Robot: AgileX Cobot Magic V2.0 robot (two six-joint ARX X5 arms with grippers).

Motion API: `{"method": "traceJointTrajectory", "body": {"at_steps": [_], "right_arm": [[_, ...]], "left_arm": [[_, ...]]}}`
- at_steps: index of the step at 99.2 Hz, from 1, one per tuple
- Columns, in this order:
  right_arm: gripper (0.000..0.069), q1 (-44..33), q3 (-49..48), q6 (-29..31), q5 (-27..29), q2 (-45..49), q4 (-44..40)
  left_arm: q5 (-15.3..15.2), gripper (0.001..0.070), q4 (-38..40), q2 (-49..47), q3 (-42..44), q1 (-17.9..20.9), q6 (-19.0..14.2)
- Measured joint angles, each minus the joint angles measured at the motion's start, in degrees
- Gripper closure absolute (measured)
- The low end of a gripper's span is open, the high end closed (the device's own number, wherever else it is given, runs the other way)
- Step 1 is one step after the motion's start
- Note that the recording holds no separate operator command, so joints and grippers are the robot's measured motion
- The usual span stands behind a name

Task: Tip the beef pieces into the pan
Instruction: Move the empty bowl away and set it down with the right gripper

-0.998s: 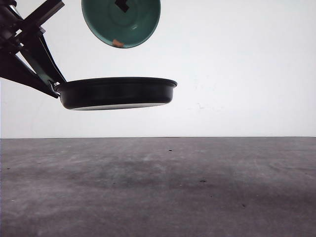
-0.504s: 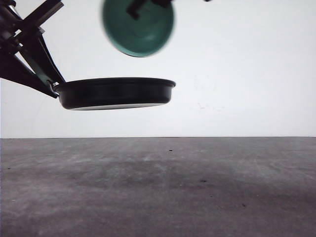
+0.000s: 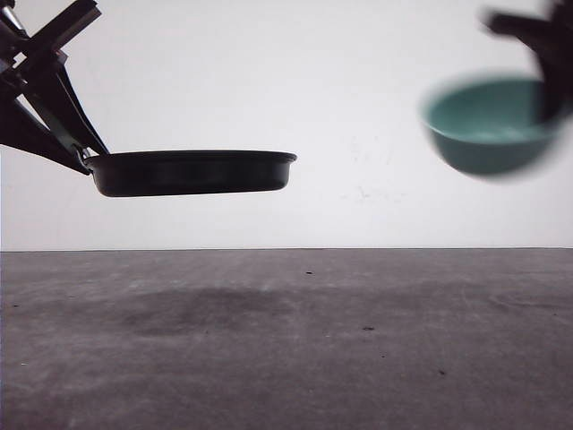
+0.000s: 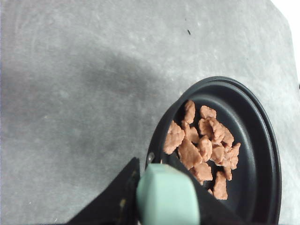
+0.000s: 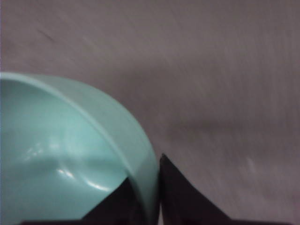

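The black pan point(image 3: 192, 172) hangs level above the table at the left, held by its mint-green handle point(image 4: 168, 197). My left gripper point(image 4: 161, 194) is shut on that handle. In the left wrist view, orange-brown beef pieces point(image 4: 202, 144) lie heaped in the pan point(image 4: 253, 159) near the handle side. At the right, my right gripper point(image 5: 149, 187) is shut on the rim of a teal bowl point(image 5: 61, 154). The bowl point(image 3: 488, 125) is upright and blurred in the front view, well apart from the pan. Its inside looks bare.
The grey table point(image 3: 295, 340) stretches below both arms, with a few small dark specks point(image 3: 367, 329) on it. A plain white wall point(image 3: 358, 90) stands behind.
The teal bowl has swung from tipped above the pan to upright at the far right. The pan has shifted slightly left and down.
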Motion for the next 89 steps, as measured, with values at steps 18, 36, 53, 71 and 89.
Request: {"method": "traceJointTrajectory", "body": {"at_steps": [18, 36, 53, 71, 89], "right_arm": [[0.0671, -14.67, -0.13, -0.07, -7.34, 3.72, -2.45], [0.0671, -17.92, -0.13, -2.78, -7.13, 10.43, -7.72], [0.0671, -17.64, -1.62, -5.55, -7.26, 16.28, -8.37], [0.0669, -17.46, -4.26, -6.47, -7.50, 18.14, -6.27], [0.0652, -17.55, -5.70, -6.54, -7.52, 18.12, -4.74]], "left_arm": [[0.44, 0.0652, 1.44, 0.00, 0.00, 0.00, 0.00], [0.44, 0.0652, 1.33, 0.00, 0.00, 0.00, 0.02], [0.44, 0.0652, 1.29, 0.00, 0.00, 0.00, 0.02], [0.63, 0.0652, 1.09, 0.00, 0.00, 0.00, 0.02], [0.83, 0.0652, 1.11, 0.00, 0.00, 0.00, 0.02]]}}
